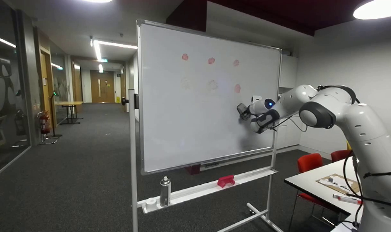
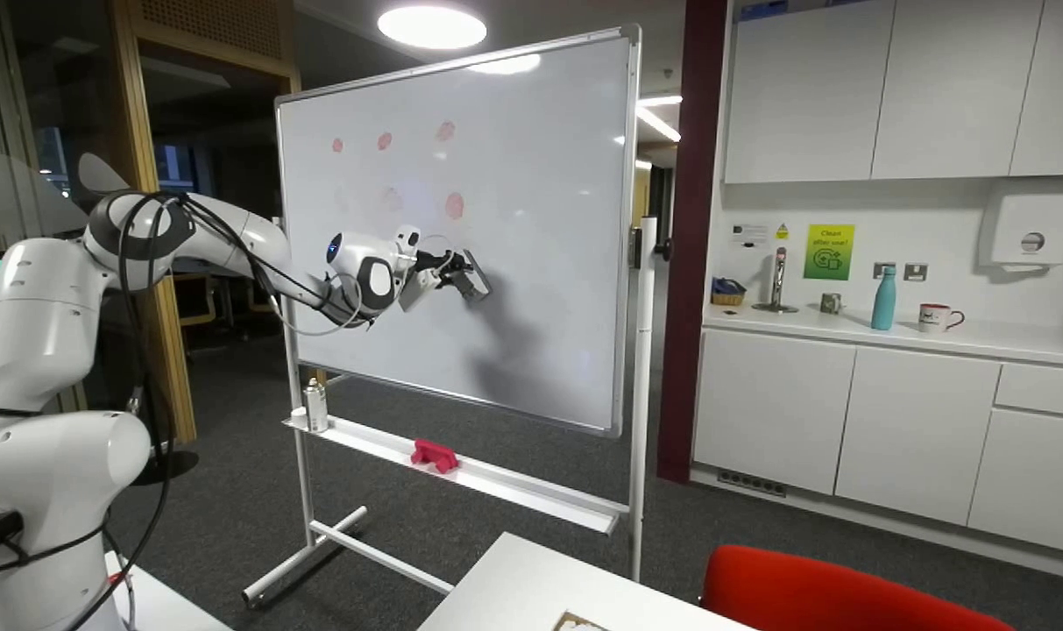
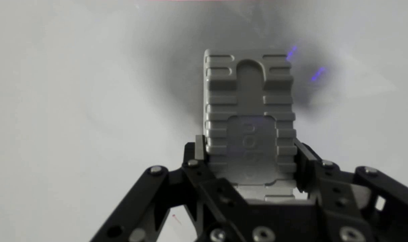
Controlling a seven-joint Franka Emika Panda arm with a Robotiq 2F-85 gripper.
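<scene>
My gripper [image 3: 250, 149] is shut on a grey ribbed whiteboard eraser [image 3: 251, 97], its fingers pressing the two long sides. The eraser's far part juts out beyond the fingertips, and its underside is hidden. In both exterior views the eraser [image 1: 241, 109] [image 2: 476, 275] is close in front of the whiteboard [image 1: 189, 129] [image 2: 557, 237]; I cannot tell if it touches. Several reddish smudges, such as a red patch [image 1: 237, 88] [image 2: 455, 206], mark the board above the gripper; two are very faint. The gripper's shadow falls on the white surface.
Below the board, a ledge [image 1: 198, 192] bears a spray can [image 1: 165, 191], a small white item [image 1: 151, 203] and a red holder [image 1: 226, 181]. A white table [image 2: 531, 583] and red chair [image 2: 829, 596] stand in front. Markers [image 1: 347, 198] lie on the table near the arm's base.
</scene>
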